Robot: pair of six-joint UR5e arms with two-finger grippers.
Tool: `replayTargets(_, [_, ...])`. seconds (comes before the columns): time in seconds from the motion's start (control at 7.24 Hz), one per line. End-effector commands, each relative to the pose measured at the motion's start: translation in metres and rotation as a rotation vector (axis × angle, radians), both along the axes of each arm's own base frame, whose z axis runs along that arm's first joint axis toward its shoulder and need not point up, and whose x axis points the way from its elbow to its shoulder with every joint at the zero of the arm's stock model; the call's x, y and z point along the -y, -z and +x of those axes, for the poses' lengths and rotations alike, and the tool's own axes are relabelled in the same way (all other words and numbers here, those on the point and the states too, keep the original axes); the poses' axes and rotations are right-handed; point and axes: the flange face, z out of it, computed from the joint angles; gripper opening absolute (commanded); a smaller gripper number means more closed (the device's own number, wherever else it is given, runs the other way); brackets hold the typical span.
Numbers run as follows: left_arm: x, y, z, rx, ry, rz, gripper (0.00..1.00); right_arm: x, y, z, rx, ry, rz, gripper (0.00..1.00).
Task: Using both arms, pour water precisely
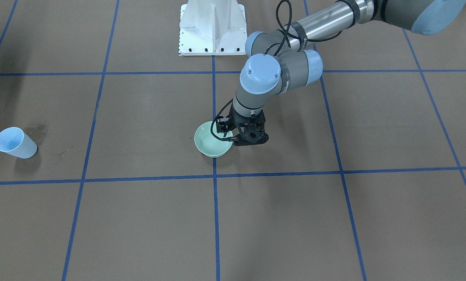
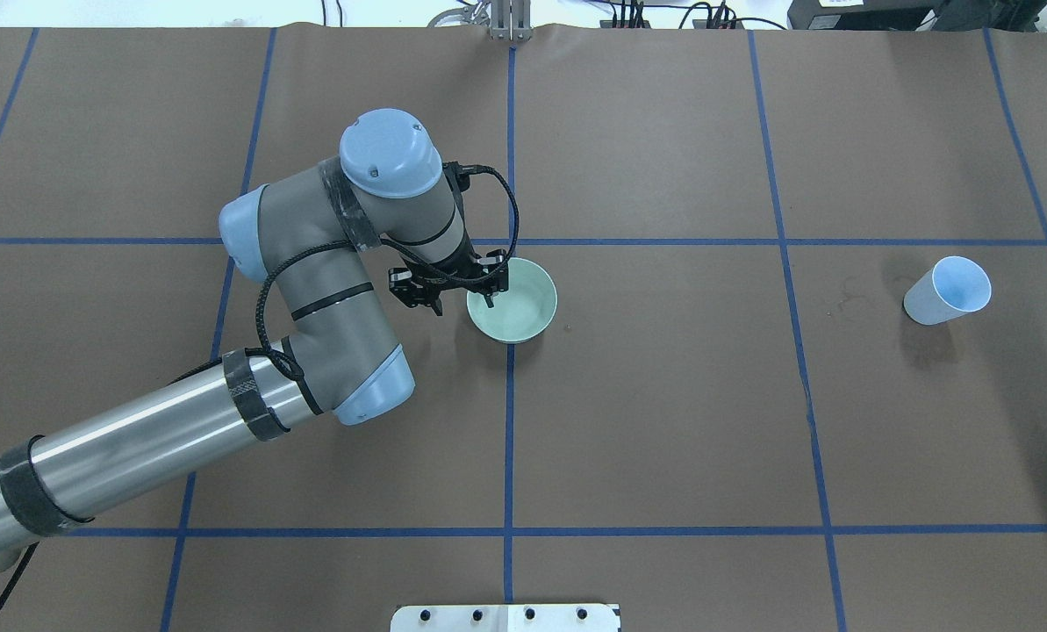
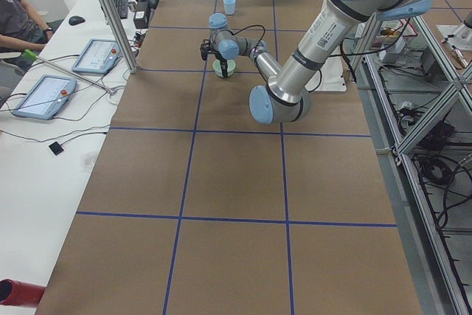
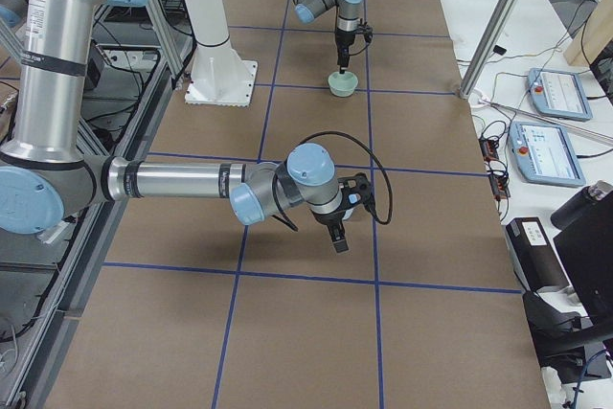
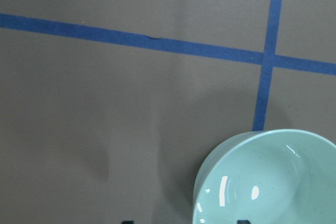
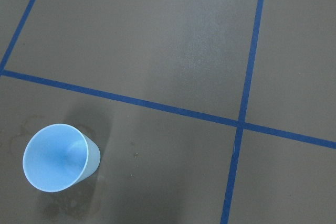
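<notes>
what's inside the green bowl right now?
One of the left gripper's fingers dips inside the green bowl's rim; the other is outside. Otherwise pale glaze with white glints, possibly water; can't confirm. The gripper covers a sliver of the interior by that rim.

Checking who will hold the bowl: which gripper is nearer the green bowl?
Left. The left gripper straddles the rim of the green bowl; the right gripper hangs far off, well clear of it.
</notes>
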Motion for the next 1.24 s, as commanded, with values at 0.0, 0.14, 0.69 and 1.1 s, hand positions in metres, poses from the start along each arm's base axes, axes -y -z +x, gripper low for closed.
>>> replayTargets(0.0, [-0.001, -0.002, 0.011, 0.002, 0.002, -0.011, 0.53, -0.002, -0.004, 0.001, -0.001, 0.042, -0.001, 1.0])
replayTargets(0.14, [-0.001, -0.002, 0.011, 0.002, 0.001, -0.012, 0.12, -0.002, -0.004, 0.002, 0.003, 0.041, -0.001, 1.0])
replayTargets(0.69, [0.008, 0.011, -0.014, -0.031, 0.017, 0.008, 0.0, -0.001, -0.003, 0.003, 0.006, 0.04, 0.0, 1.0])
replayTargets(1.1, [-0.017, -0.129, -0.183, -0.015, -0.044, 0.088, 0.0, -0.001, -0.001, 0.003, 0.006, 0.039, 0.005, 1.0])
